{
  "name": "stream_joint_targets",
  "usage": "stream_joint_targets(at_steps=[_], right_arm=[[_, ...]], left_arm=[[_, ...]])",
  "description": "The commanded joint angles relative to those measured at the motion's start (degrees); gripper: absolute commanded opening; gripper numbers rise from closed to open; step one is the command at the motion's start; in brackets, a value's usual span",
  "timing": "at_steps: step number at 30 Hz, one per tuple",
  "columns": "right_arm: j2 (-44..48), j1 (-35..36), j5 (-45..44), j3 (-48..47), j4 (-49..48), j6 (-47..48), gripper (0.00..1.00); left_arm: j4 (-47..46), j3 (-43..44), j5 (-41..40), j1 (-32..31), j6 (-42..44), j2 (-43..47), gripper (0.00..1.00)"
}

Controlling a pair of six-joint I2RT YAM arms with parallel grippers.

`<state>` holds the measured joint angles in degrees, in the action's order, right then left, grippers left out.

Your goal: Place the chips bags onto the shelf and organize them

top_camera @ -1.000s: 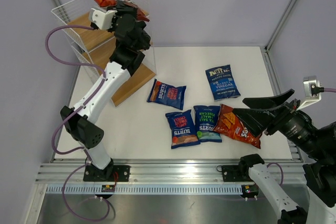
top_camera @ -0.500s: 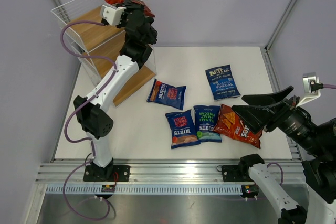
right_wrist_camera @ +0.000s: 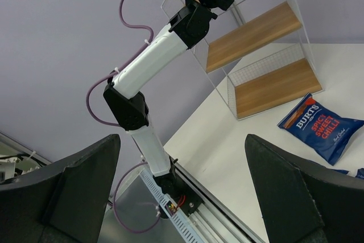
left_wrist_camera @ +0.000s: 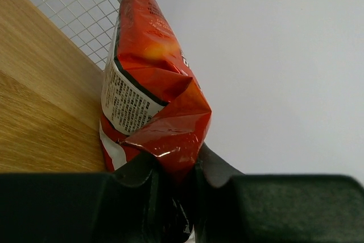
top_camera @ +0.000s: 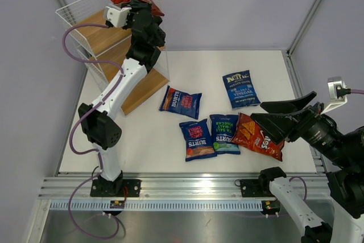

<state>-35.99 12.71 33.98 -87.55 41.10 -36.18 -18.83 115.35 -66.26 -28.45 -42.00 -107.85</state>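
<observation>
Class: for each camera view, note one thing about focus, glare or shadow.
Top external: even, soft light, all sharp, only faint shadows on the table. Left wrist: the red bag is sharp with a glare streak on a crease; the left hand pinching it is dark and soft. Right wrist: the open right hand is blurred, the shelf crisp.

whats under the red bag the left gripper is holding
The top wooden board of the shelf lies below the red bag. The left gripper covers the bag's bottom edge.
</observation>
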Motion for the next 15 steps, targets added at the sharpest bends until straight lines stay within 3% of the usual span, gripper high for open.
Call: stream_joint_targets(at_steps=[1, 2, 8, 9, 12, 13, 15], right_arm=[[0.7, 0.5, 0.0, 0.7, -3.3, -1.3, 1.0], [1.0, 0.4, -0.3, 1.0, -3.6, -1.3, 0.99], [1.5, 0.4, -0.2, 1.4, -4.1, -2.6, 0.99], [1.6, 0.5, 0.0, 1.8, -4.7, -2.8, 0.99], [2.2, 0.4, 0.0, 2.3, -5.8, -3.8, 1.0], [2.4, 0.5, -0.3, 2.3, -5.9, -3.9, 1.0], [2.6, 0.4, -0.4, 2.3, -6.1, -4.2, 1.0]], left_arm=[[-0.3, 1.9, 0.7, 0.7, -3.8, 0.2, 0.25], [0.5, 1.7, 0.9, 0.5, -4.4, 0.4, 0.32], [1.3, -1.0, 1.8, 0.5, -4.6, 3.1, 0.43], [3.0, -0.9, 1.7, 0.4, -4.4, 3.3, 0.49], [8.4, -0.6, -1.0, -0.5, -5.3, 4.8, 0.8], [10.4, -0.4, -1.2, -0.6, -5.5, 5.5, 0.99], [13.4, 0.7, -1.2, -0.7, -5.1, 5.6, 0.99]])
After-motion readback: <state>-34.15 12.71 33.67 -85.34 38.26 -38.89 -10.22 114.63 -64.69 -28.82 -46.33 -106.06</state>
